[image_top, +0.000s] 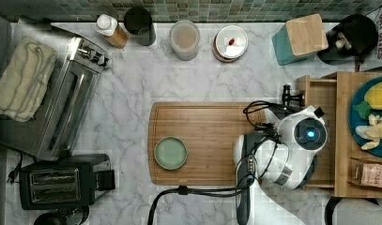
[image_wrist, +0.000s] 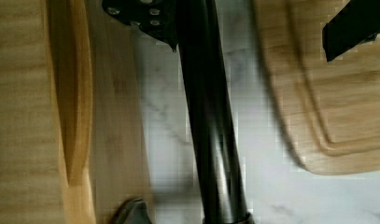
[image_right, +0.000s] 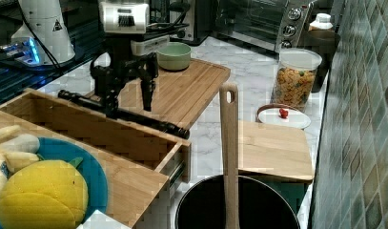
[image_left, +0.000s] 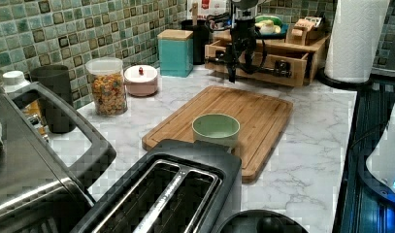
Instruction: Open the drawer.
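While your claw [image_right: 126,90] hangs spread over the black bar handle [image_right: 134,116], one finger sits on each side of it, pinching nothing. Behind the claw you see the drawer [image_right: 94,130] pulled well out of its cabinet [image_left: 282,48]; the cutting board [image_right: 182,90] lies just beyond.

In the top view my own arm [image_top: 282,154] covers part of the drawer [image_top: 320,101] and nearly all of its handle [image_top: 292,97], leaving only the handle's end showing at about twelve o'clock from my wrist. In the wrist view the handle [image_wrist: 211,126] runs off the frame at both ends, and one dark finger [image_wrist: 353,28] is cut off at the corner. In the right view the plate [image_right: 94,179] is cropped by the frame.
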{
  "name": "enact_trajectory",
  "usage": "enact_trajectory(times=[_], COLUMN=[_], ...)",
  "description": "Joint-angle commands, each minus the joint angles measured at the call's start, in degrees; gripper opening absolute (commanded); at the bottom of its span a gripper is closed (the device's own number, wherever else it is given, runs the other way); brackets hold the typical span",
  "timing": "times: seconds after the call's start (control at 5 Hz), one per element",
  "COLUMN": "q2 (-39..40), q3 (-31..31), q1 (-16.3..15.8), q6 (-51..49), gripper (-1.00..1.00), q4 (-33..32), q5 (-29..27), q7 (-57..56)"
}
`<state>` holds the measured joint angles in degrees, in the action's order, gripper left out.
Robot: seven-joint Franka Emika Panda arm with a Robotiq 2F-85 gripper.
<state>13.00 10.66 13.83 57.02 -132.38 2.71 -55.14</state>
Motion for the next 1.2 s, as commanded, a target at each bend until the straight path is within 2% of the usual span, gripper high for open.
enact_trajectory(times=[0.2,0.4,0.6,1.2], q2=[-7.2,-8.0,-10.0,-10.0], q3=[-12.5,-14.9,-16.0,-16.6], q1=[-12.2,-12.6,-13.0,-12.4], q6=[-4.2,-5.3,-11.4,-11.4], gripper=[1.0,1.0,1.0,1.0], q4=[-4.7,-4.4,-2.6,-2.6], q5=[-7.1,-10.5,-9.7,-9.7], q7=[8.3,7.9,13.3,13.3])
